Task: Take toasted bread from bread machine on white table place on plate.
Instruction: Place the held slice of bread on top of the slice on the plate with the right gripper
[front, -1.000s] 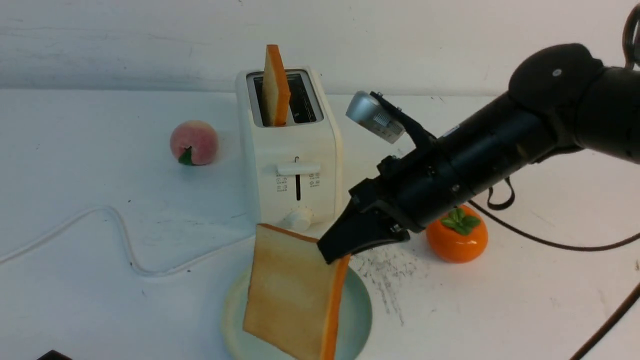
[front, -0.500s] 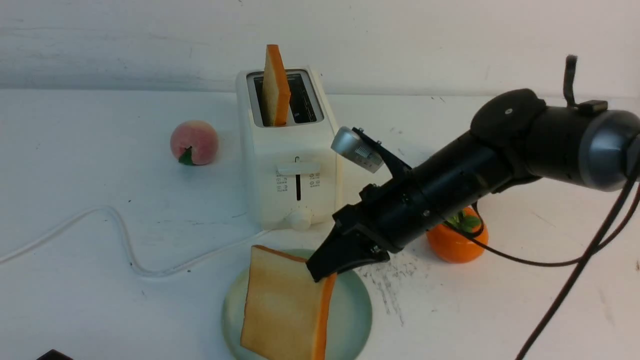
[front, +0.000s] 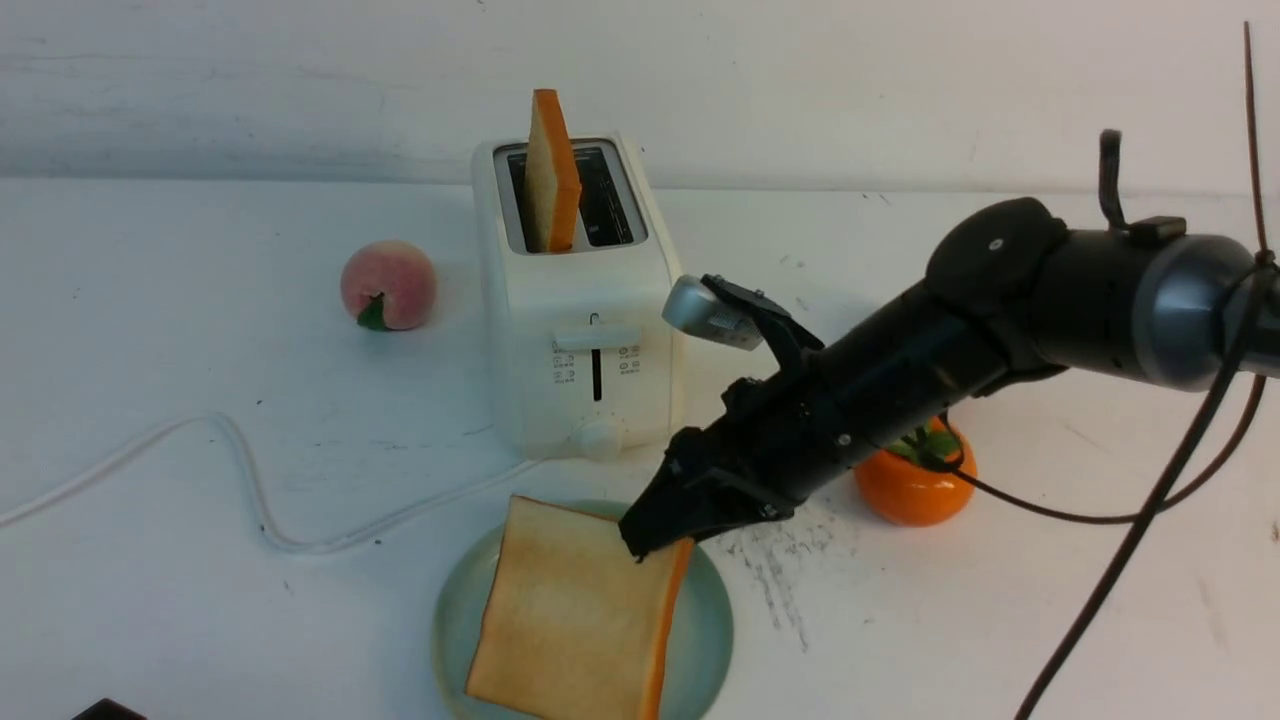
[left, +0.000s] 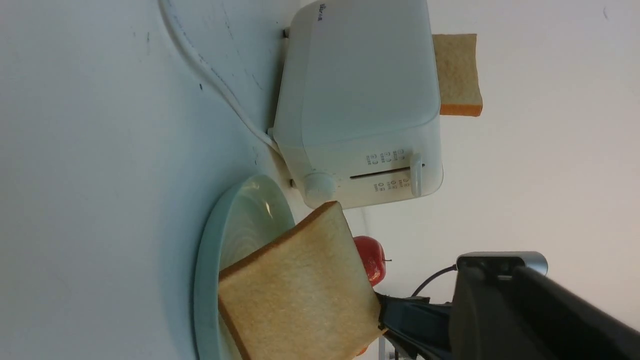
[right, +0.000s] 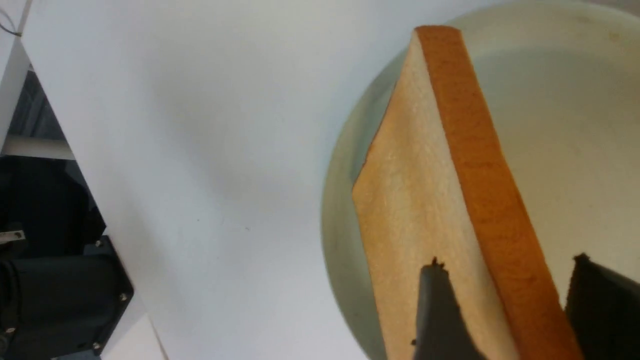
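Currently, your right fingers (right: 510, 310) stand apart, straddling the toast (front: 580, 610). It slants plateward (front: 708, 640) beneath them, left arm farther.

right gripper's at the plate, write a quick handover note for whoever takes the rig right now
Right gripper: open, jaws either side of the tilted slice at the plate.
Left gripper: no slice visible in it, its jaws are nearly shut.
Done: one slice out of the toaster and brought to the plate.
Left: probably let it settle, back off the right jaws, then fetch the other slice, upright in the toaster.
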